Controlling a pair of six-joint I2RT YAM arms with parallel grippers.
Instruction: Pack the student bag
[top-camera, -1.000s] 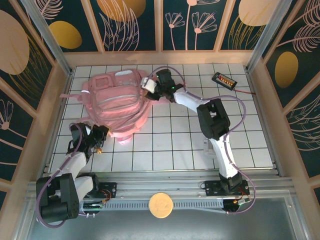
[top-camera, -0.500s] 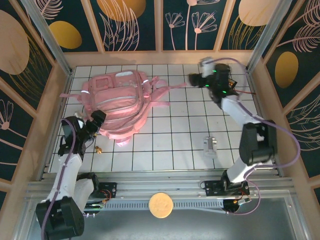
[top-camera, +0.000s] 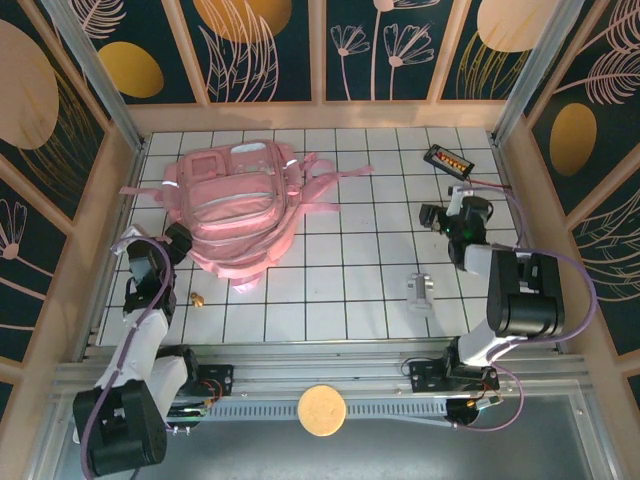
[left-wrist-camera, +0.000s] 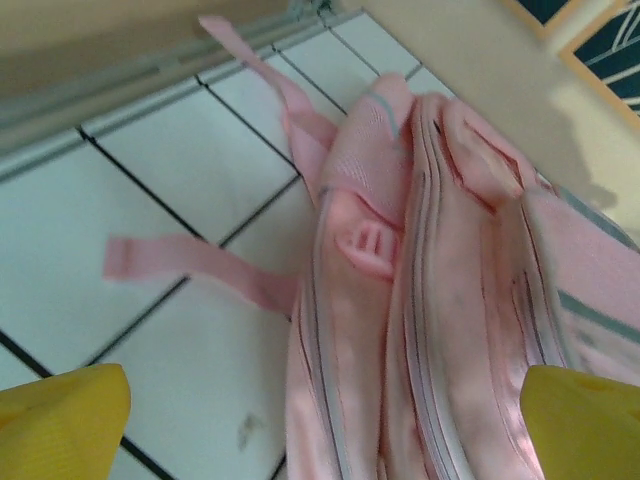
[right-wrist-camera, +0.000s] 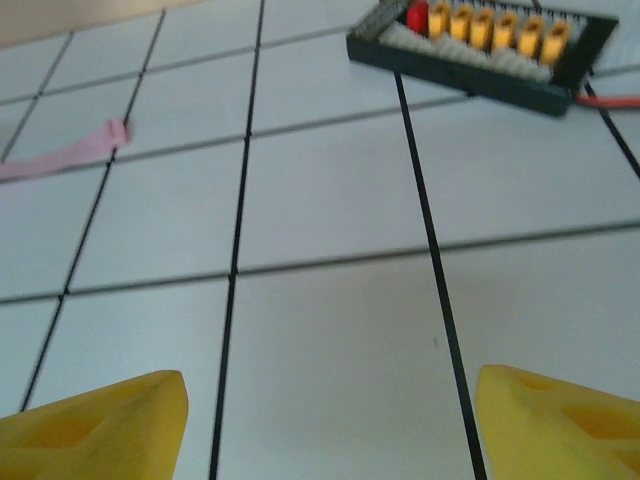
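showing the student bag (top-camera: 232, 205) laid flat on the far left part of the white tiled table (top-camera: 340, 300), its long straps (top-camera: 335, 180) spread toward the middle. the left gripper (top-camera: 176, 243) is placed just beside the bag's near left edge; in the left wrist view the left gripper (left-wrist-camera: 320, 435) is seen with its yellow fingertips (left-wrist-camera: 60, 420) set wide apart, nothing clamped, the bag's (left-wrist-camera: 430, 300) zipped seams and a loose strap (left-wrist-camera: 190, 265) lying ahead of them (contact with the fabric cannot be told). the right gripper (top-camera: 432, 216) is held well apart from the bag, over the right side of the table; in its wrist view the right gripper (right-wrist-camera: 330, 420) is likewise spread over bare tile, gripping nothing. a black connector board (right-wrist-camera: 480, 45) is seen beyond it, and a pink strap end (right-wrist-camera: 60, 155) to the left. a small white object (top-camera: 420, 290) and a small brass piece (top-camera: 197, 298) lie nearer the bases.
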